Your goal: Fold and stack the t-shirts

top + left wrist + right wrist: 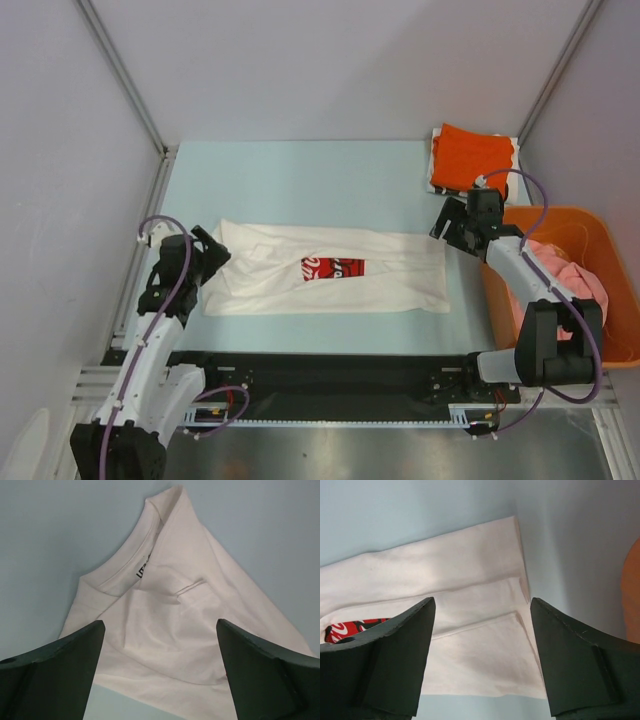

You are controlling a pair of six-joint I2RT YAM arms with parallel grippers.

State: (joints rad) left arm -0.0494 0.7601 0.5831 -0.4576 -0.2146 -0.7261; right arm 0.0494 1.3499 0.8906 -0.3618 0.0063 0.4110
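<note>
T-shirts counted: four. One white t-shirt (330,268), folded into a long strip with its red print showing, lies at the middle of the table (300,180). One orange t-shirt (472,155) sits folded on another folded white one at the far right corner. One pink t-shirt (560,270) lies crumpled in the basket (600,225). The left gripper (218,250) is over the collar end and the right gripper (443,222) over the hem end, both with jaws spread, holding nothing.

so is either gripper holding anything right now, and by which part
Nothing is held. The left gripper and right gripper are both open, over opposite ends of the white cloth t-shirt with the red-and-black print.
</note>
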